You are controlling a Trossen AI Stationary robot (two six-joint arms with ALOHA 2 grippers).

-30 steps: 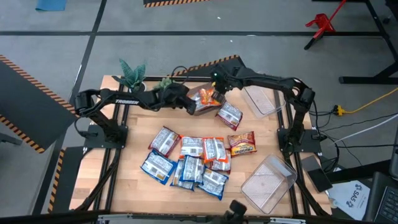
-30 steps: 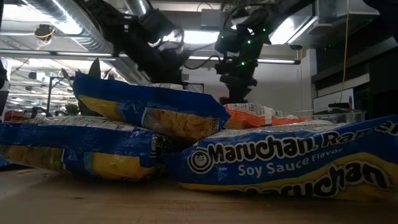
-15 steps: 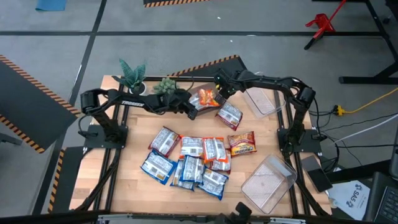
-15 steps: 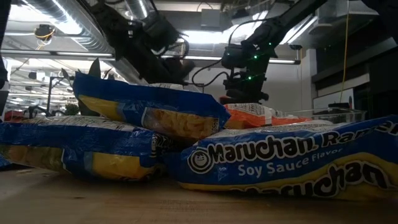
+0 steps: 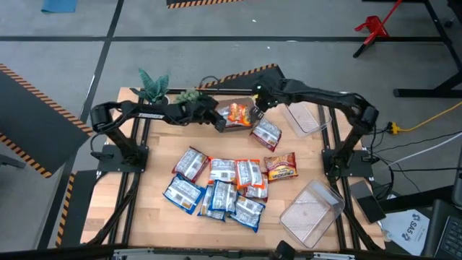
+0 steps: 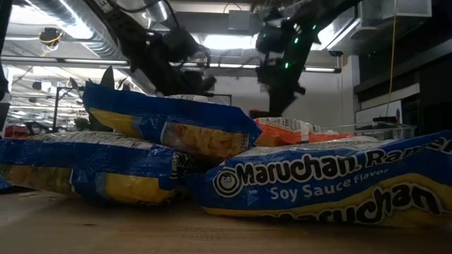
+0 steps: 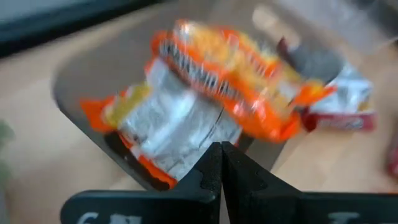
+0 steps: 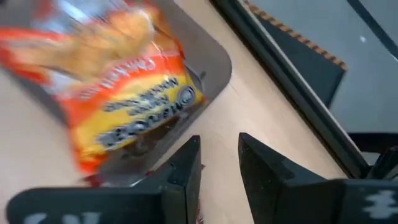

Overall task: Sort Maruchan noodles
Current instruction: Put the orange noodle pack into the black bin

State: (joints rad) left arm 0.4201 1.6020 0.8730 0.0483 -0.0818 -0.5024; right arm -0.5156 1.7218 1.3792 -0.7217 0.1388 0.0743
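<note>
Orange packets (image 7: 205, 93) beyond pressed-together fingertips (image 7: 221, 163)

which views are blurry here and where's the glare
Left wrist view: the orange packets are smeared by motion blur. Right wrist view: the orange packet is also blurred. Low view: bright ceiling lights glare and leave the arms as dark shapes, while the blue packet is sharp. High view: evenly lit.
</note>
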